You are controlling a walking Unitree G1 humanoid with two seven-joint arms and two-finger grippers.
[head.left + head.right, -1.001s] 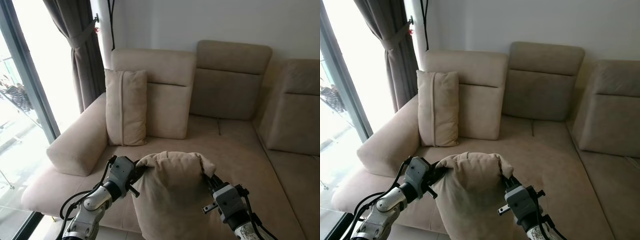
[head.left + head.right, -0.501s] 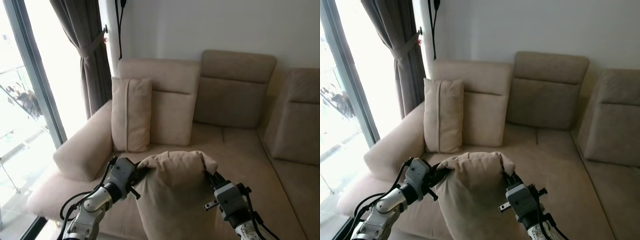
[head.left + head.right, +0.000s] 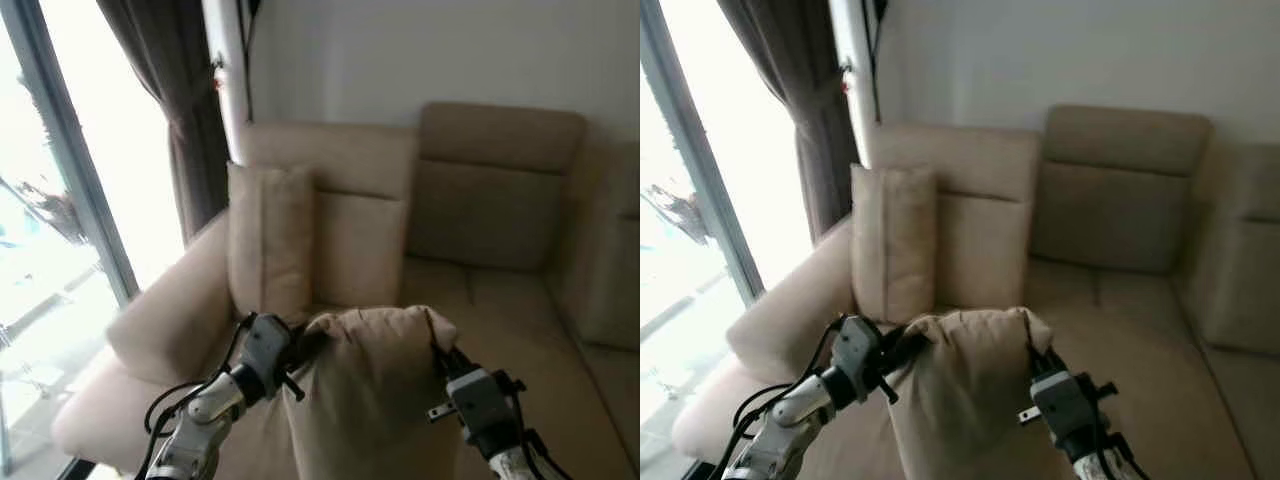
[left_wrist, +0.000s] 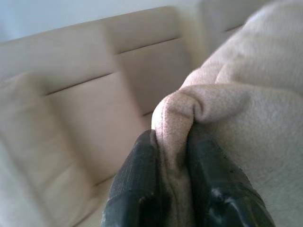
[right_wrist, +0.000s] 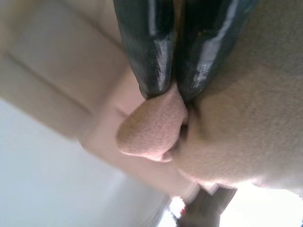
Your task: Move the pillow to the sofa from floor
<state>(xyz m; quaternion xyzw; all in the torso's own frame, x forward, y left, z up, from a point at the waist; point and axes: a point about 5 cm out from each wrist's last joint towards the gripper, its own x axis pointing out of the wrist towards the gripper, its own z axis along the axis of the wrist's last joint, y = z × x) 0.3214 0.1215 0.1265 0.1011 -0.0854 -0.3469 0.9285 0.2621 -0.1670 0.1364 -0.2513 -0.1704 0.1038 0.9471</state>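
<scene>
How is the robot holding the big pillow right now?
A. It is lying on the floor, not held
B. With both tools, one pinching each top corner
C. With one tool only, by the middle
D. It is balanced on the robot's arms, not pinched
B: the left tool and the right tool are each shut on a top corner of the pillow, which hangs in front of the sofa.

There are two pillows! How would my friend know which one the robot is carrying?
Find the big beige sofa by the window. One pillow stands upright on the seat, against the backrest near the curtain. The carried pillow hangs in front of the sofa, nearest the camera, with the left hand pinching one top corner and the right hand pinching the other.
</scene>
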